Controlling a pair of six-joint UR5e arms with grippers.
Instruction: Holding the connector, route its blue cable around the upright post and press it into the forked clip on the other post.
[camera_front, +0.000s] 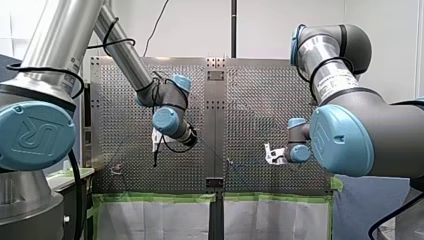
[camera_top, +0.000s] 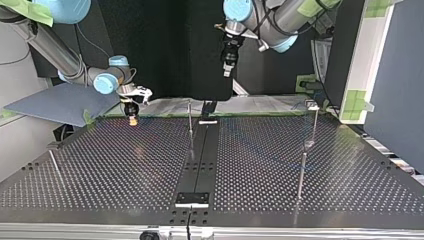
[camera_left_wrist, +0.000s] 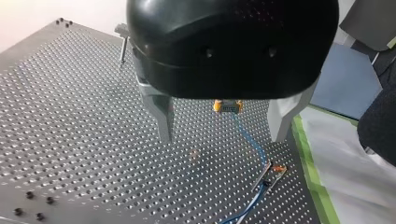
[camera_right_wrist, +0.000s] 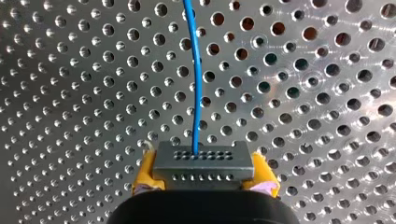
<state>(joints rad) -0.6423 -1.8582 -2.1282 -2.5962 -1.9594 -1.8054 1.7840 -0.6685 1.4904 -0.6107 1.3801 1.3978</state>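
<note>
In the right wrist view a grey connector (camera_right_wrist: 203, 161) sits between the yellow pads (camera_right_wrist: 145, 173) of my right gripper (camera_right_wrist: 204, 179), which is shut on it. Its blue cable (camera_right_wrist: 196, 70) runs straight ahead over the perforated plate. The left wrist view shows the same connector (camera_left_wrist: 227, 107) in the distance. From it the blue cable (camera_left_wrist: 250, 140) drops to a short post (camera_left_wrist: 267, 171) with an orange piece. My left gripper (camera_left_wrist: 223, 130) hangs open and empty high above the plate. In the top view my right gripper (camera_top: 132, 116) is low at the far left and my left gripper (camera_top: 228, 65) is raised.
Thin upright posts stand on the table in the top view: one at the far middle (camera_top: 190, 120), two at the right (camera_top: 315, 122) (camera_top: 301, 172) and one at the near left (camera_top: 55, 165). Another post (camera_left_wrist: 122, 44) stands far off in the left wrist view. Green tape (camera_left_wrist: 310, 172) edges the plate.
</note>
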